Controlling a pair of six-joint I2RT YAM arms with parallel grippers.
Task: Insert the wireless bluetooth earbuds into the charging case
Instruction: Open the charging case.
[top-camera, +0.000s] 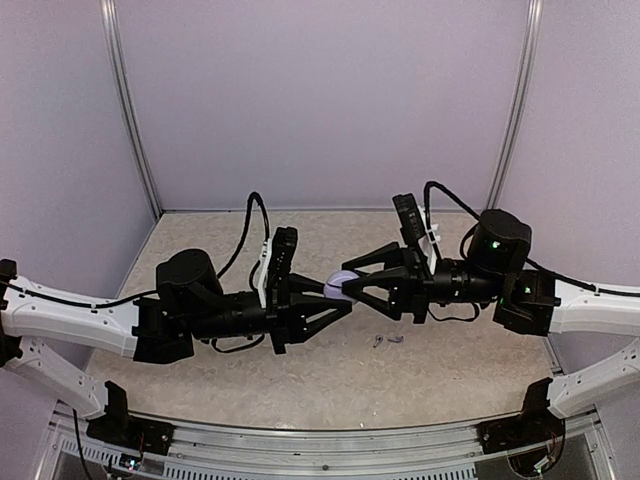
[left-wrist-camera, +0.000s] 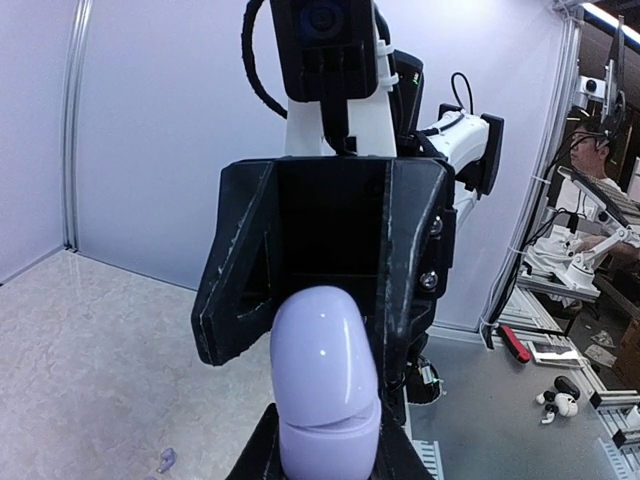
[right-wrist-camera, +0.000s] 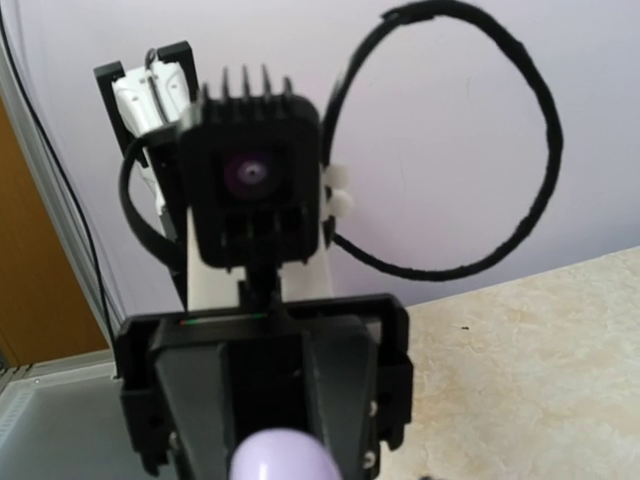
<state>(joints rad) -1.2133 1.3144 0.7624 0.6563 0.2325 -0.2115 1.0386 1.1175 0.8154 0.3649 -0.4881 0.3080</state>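
Beige speckled table (top-camera: 200, 380), two small pale earbuds (top-camera: 378, 341) lying near its centre

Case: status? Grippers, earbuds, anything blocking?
Left gripper shut on case, lid looks closed, off the table. Right gripper straddles its far end, grip unclear. Earbuds loose on table below. Nothing blocking.

Both arms (top-camera: 220, 305) meet nose to nose above the middle of the counter (top-camera: 330, 235), left tool (top-camera: 340, 294) and right tool (top-camera: 351, 281) at the case (top-camera: 338, 285), barring passage across. The earbuds (top-camera: 379, 341) lie on the near side, by the right tool. Behind the arms there's open room to the back wall (top-camera: 320, 100).
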